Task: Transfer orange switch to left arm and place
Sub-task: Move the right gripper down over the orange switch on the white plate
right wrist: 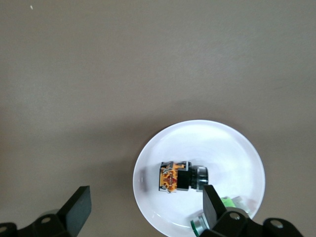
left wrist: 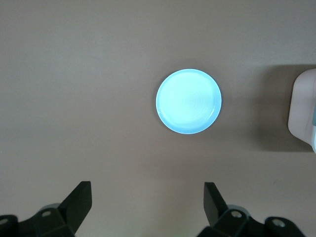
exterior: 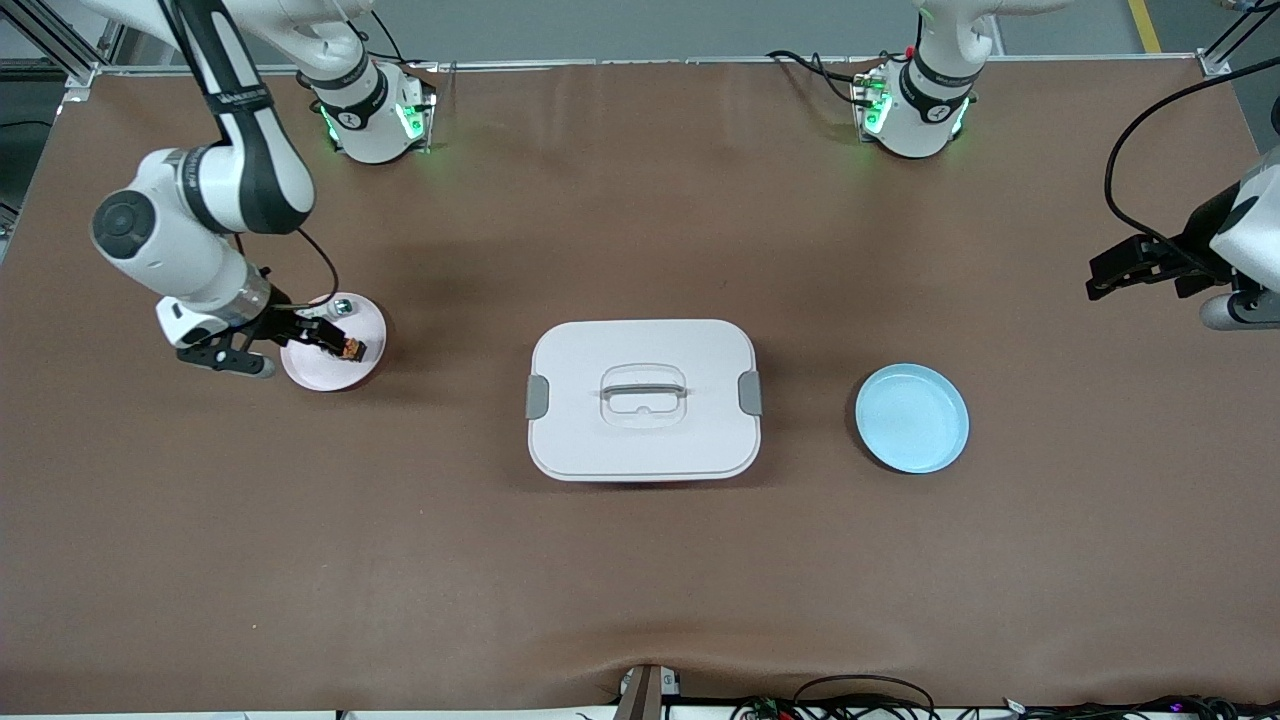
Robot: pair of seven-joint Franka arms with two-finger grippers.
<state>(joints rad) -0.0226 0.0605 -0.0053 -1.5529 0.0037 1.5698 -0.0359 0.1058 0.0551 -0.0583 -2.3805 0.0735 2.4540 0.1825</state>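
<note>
Seemingly orange switch (right wrist: 174, 177) lies flat, orange end towards box (exterior: 643, 400); both grippers gape.

Robotics lab: 2 arms (exterior: 200, 190) bolted to brown-covered table (exterior: 640, 580), cabling.

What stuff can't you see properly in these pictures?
- What is inside the box: front view, its shut lid hides it.
- The silver-and-green part: right wrist view, partly covered by a finger of the open right hand.
- Most of the box: left wrist view, cut off by the picture's edge.
- The orange switch on the pink plate: front view, too small for detail.
</note>
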